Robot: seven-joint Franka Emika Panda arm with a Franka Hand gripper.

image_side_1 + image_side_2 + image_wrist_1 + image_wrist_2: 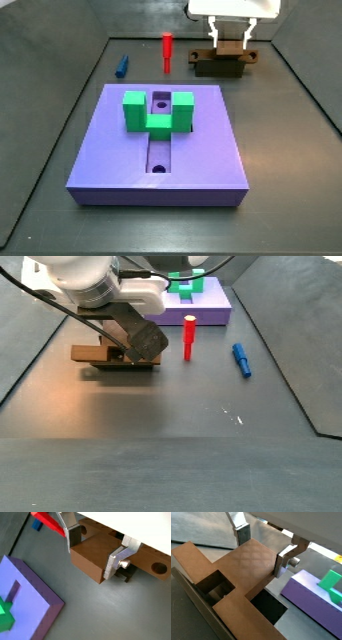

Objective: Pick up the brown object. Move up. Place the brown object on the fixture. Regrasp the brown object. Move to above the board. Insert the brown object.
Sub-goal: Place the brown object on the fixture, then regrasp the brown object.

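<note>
The end effector [99,551] stands at the floor's far edge, its flat silver fingers [122,556] clamped on the brown object [93,557], a matte, blocky bar with a round hole, resting on the dark stepped fixture [221,66]. Beside it a red peg [167,50] stands and a blue peg [119,66] lies. The smooth lavender board [201,150], carrying a green U-block [158,112], lies well apart mid-floor.

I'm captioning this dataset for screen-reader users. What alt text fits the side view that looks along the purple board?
The gripper hangs at the far end of the floor, its fingers straddling the brown object resting on the fixture. In front lies the board carrying a green U-shaped block, with a red peg and a blue peg behind it.
</note>
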